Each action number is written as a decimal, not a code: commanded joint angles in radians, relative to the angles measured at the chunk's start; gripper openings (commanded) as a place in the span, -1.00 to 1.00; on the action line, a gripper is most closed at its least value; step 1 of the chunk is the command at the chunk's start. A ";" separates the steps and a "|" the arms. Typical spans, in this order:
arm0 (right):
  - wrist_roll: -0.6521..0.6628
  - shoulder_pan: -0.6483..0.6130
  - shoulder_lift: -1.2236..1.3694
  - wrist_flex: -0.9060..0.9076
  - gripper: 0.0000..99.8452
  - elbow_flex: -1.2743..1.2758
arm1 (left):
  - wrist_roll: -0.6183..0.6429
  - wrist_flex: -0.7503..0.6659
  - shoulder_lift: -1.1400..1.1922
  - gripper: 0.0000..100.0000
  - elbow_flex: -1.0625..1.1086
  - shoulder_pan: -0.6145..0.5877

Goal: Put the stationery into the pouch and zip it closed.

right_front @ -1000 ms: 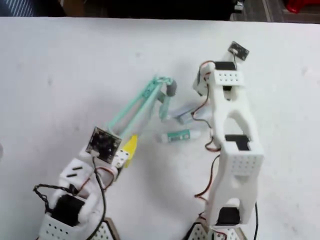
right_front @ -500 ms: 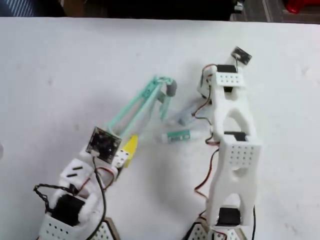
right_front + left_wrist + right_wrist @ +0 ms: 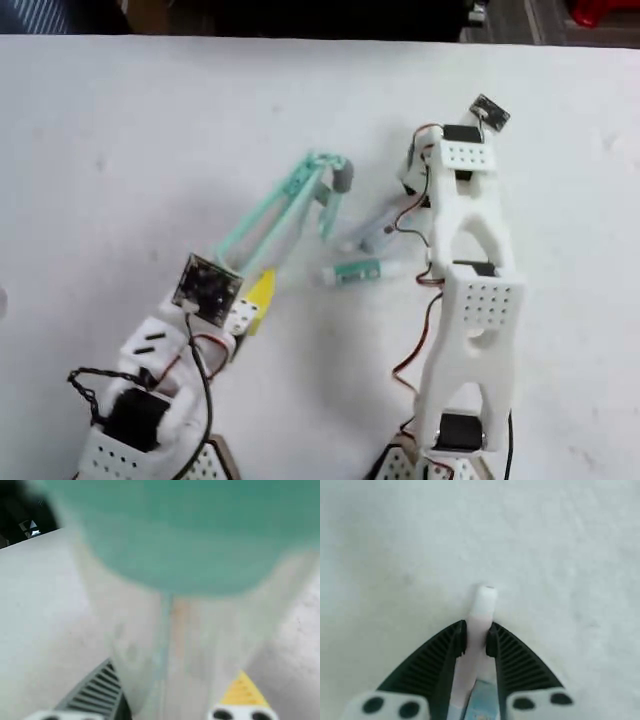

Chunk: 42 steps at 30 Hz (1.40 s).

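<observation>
white table [image 3: 110, 130], dark strip [image 3: 300, 15] along its far edge

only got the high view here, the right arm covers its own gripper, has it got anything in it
observer: yes. In the right wrist view the right gripper is shut on a white pen, and the pen's tip pokes out past the fingers.
operator: ok and the left one, is it actually on the pouch
observer: looks so. In the left wrist view the teal pouch sits right up against the camera and runs down between the black and yellow fingers of the left gripper, filling the gap between them.
</observation>
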 commanded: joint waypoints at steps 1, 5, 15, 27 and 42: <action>-0.005 0.022 -0.015 0.030 -0.97 -0.003 | 0.014 0.009 0.004 -0.65 0.002 0.008; 0.000 0.018 -0.015 0.030 -0.97 -0.003 | 0.014 0.009 0.004 -0.65 0.002 0.008; 0.002 0.021 -0.015 0.074 -0.97 -0.003 | 0.014 0.009 0.004 -0.65 0.002 0.008; 0.044 0.024 -0.015 0.114 -0.97 -0.006 | 0.014 0.009 0.004 -0.65 0.002 0.008; 0.170 0.027 -0.016 0.119 -0.97 -0.040 | 0.014 0.009 0.004 -0.65 0.002 0.008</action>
